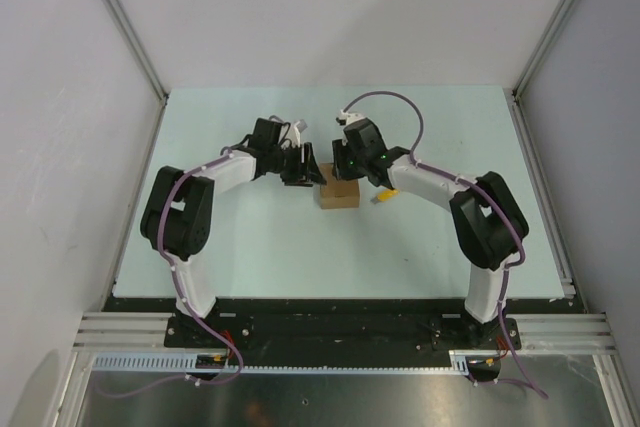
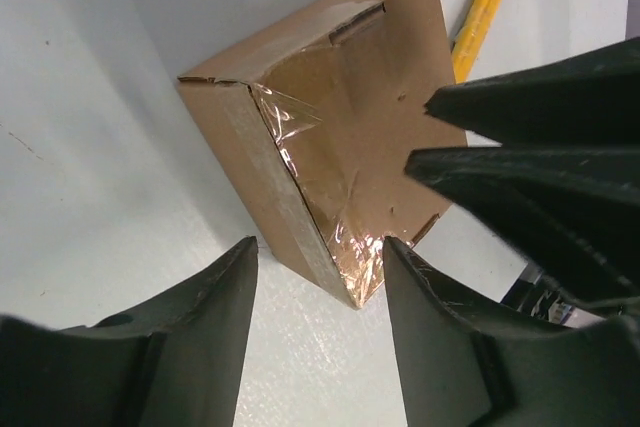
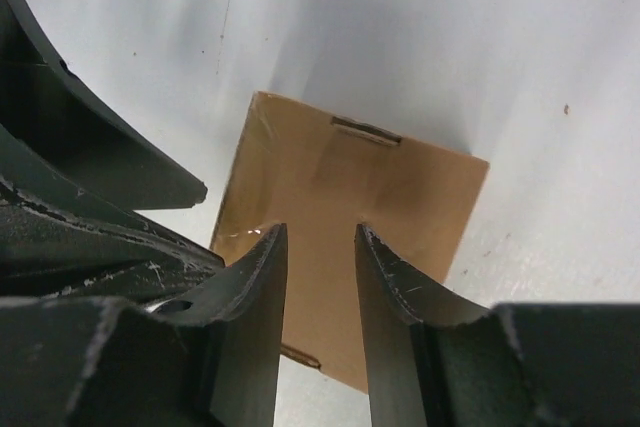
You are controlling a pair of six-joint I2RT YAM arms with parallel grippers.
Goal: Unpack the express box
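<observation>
- The box (image 1: 338, 194) sits on the table (image 1: 250, 247), about mid-table, between the two arms; it rests flat, lid flaps down
- From above, both arms bend inward and meet over it; the left one comes in from the left, the right one from the right
- Left claw (image 2: 320, 247): fingers apart, a wide gap; the near corner of the box shows right between the tips; I can't tell whether either finger touches the cardboard; nothing is clamped
- Right claw (image 3: 318, 237): fingers apart too, but only by a narrow slot; they hang over the box top, near its middle; nothing is held between them; contact with the lid I cannot make out
- In the left wrist view the right claw's two dark fingers reach in from the right, tips over the top face of the box
- In the right wrist view the left claw's fingers (image 3: 100, 177) sit at the left, just beside the box's left edge
- Tape (image 2: 340, 217): clear and shiny, wrinkled; it runs over the top face and down across the near corner; one bit near the upper edge stands up loose
- Two small slits show on the top face, one by the far edge, one by the near edge
- Cutter (image 2: 480, 7): yellow, slim, lying on the table just right of the box; from above it is partly under the right arm
</observation>
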